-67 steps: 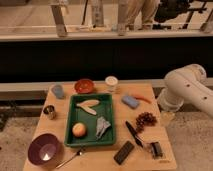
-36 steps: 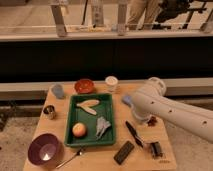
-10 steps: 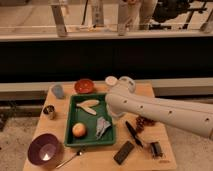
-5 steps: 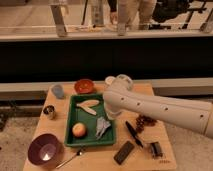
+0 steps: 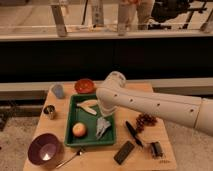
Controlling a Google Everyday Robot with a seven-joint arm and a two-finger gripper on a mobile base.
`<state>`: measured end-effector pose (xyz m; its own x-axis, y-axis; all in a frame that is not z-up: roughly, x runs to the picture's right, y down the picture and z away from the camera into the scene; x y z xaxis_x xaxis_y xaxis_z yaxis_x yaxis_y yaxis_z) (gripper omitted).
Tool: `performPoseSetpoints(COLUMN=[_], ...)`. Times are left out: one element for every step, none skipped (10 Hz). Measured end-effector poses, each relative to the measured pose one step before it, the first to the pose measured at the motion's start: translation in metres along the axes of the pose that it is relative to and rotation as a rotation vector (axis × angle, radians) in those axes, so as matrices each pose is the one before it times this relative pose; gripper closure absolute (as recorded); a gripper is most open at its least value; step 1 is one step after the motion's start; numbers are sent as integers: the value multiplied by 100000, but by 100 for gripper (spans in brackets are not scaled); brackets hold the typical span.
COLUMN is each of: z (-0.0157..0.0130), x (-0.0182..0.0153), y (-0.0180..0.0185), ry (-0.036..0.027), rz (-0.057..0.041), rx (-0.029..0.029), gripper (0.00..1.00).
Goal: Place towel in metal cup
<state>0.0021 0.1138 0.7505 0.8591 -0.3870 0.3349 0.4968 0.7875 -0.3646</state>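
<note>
The towel (image 5: 102,127) is a small grey crumpled cloth lying in the right half of the green tray (image 5: 70,141). The metal cup (image 5: 49,111) stands upright near the table's left edge, left of the tray and apart from the towel. My white arm reaches in from the right across the table. My gripper (image 5: 106,113) points down over the tray, just above and behind the towel. It does not touch the towel.
The tray also holds an apple (image 5: 79,129) and pale banana pieces (image 5: 89,106). An orange bowl (image 5: 85,86) and a blue-grey cup (image 5: 58,91) stand at the back. A purple bowl (image 5: 45,150) and a spoon (image 5: 70,157) lie front left. Grapes (image 5: 145,120), a black tool (image 5: 132,132) and a dark bar (image 5: 124,152) lie right.
My arm has swung from the table's right edge leftward over the tray, and the gripper has come down toward the towel. The towel and metal cup have not moved.
</note>
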Motion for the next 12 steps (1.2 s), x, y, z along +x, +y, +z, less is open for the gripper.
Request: performPoseSetpoints(z=[520,509,528,732,636,529,1067,831,743,511,297,74], x=[52,-542,-777,-1137,-781,-121,-113,-55,-80,-23,210,131], y=[287,28,-259,-392,-70,186,457,269,273,132,118,86], ry=[53,-416,-260,68,-218,130,54,450,393,255,180,-150], rz=[275,287,137,-183,-290,161,885,304,-200,-321,-237,-443], rx=[-2378,-2403,-2003,-2766,-2253,-1391,-1740,-241,-24,334,563,511], gripper=[80,71,62,50,40,32,22,20,20,20,20,20])
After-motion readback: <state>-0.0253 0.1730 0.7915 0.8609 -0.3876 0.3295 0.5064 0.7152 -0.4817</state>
